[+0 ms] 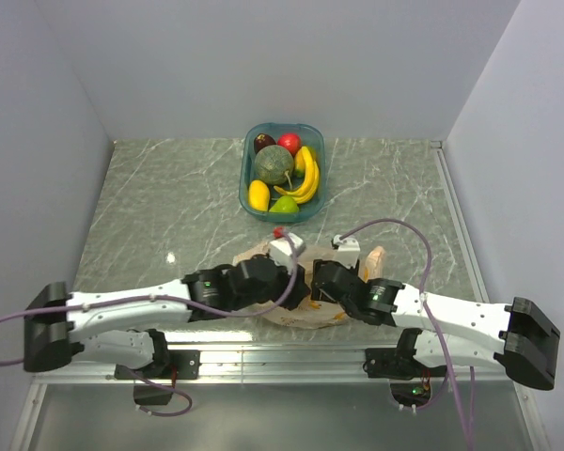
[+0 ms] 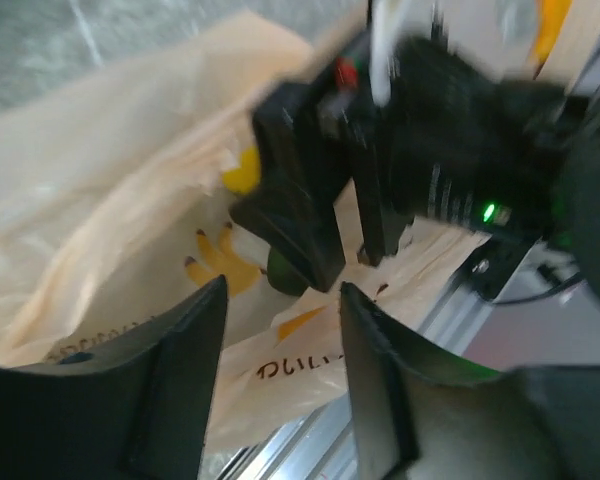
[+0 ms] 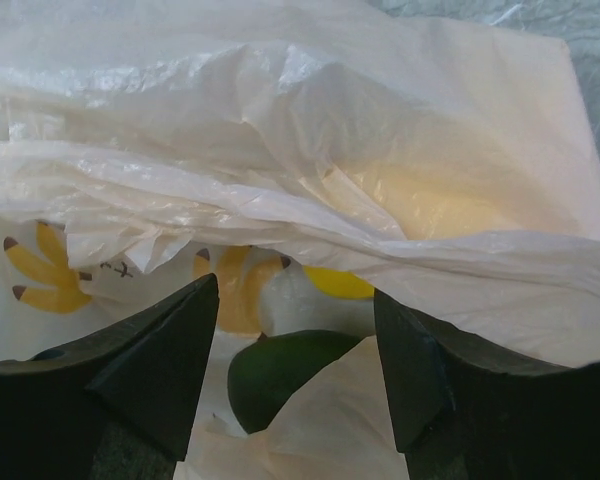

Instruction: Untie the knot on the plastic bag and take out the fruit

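The plastic bag (image 1: pixel 299 316) lies crumpled at the table's near edge under both grippers; no knot shows, and its mouth gapes. It has yellow banana prints. My right gripper (image 3: pixel 295 300) is open at the mouth, jaws on either side of a dark green fruit (image 3: pixel 280 372) inside, with a yellow fruit (image 3: pixel 338 283) behind it. My left gripper (image 2: pixel 282 295) is open and empty over the bag's (image 2: pixel 100 200) near side, facing the right gripper (image 2: pixel 310 230); the green fruit (image 2: pixel 280 275) shows below that gripper. In the top view the two grippers (image 1: pixel 296 271) (image 1: pixel 316 280) nearly meet.
A blue tub (image 1: pixel 245 178) stands at the back centre with a green melon (image 1: pixel 274 165), a banana bunch (image 1: pixel 307 174), a red apple (image 1: pixel 289 143), a yellow fruit (image 1: pixel 258 194), a lime (image 1: pixel 284 204) and a dark fruit (image 1: pixel 264 142). The aluminium rail (image 2: pixel 310 440) runs just below the bag.
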